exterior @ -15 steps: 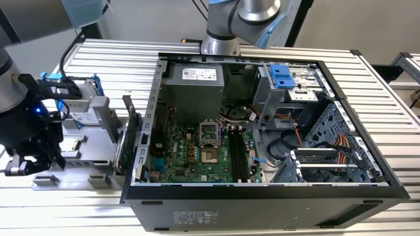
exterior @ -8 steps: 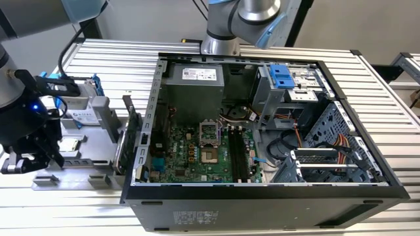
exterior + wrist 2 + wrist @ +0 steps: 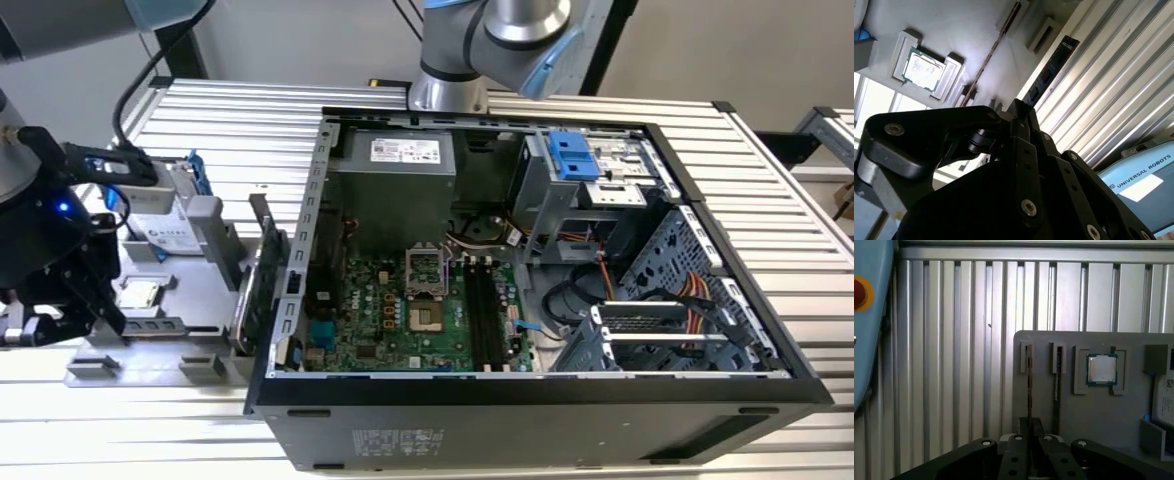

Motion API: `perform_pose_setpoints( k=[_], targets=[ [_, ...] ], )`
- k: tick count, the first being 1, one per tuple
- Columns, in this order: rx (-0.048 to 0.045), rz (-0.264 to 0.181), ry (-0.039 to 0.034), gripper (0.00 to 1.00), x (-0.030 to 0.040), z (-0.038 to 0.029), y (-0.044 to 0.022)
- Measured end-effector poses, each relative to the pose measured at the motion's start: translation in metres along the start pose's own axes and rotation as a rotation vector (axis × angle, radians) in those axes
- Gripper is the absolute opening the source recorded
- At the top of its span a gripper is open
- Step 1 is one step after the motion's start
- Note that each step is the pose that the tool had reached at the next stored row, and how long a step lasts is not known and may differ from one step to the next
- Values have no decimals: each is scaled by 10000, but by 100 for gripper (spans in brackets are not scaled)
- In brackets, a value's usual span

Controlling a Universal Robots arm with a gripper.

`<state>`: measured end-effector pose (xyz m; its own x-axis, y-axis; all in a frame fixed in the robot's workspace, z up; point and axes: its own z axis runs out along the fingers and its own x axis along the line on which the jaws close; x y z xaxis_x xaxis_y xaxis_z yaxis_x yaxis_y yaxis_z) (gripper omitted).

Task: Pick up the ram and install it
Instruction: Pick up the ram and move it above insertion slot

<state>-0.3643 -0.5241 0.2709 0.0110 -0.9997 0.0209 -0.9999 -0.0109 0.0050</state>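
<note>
Pincer (image 3: 1031, 432) narrow, fingers close on both sides of ram (image 3: 1029, 385) near end; looks like holding it. Ram hangs on edge above grey tray (image 3: 1094, 420), by tray's edge. Long axis runs straight out from pincer, in line with it. Other thin stick (image 3: 1057, 375) just beside, then square chip (image 3: 1102, 369). Open computer case (image 3: 534, 400) well apart, toward exterior view's right.

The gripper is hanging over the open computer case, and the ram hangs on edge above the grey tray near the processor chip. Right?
Not over the computer case: the first wrist view shows the gripper over the grey tray, in line with the ram. The ram does hang on edge there, near the processor chip.
</note>
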Motion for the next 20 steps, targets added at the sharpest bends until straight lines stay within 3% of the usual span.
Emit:
perform_pose_setpoints(
  k=[7,20],
  targets=[
    [0,0,1,0,0,-10,0],
    [-1,0,2,0,4,-171,1]
  ],
)
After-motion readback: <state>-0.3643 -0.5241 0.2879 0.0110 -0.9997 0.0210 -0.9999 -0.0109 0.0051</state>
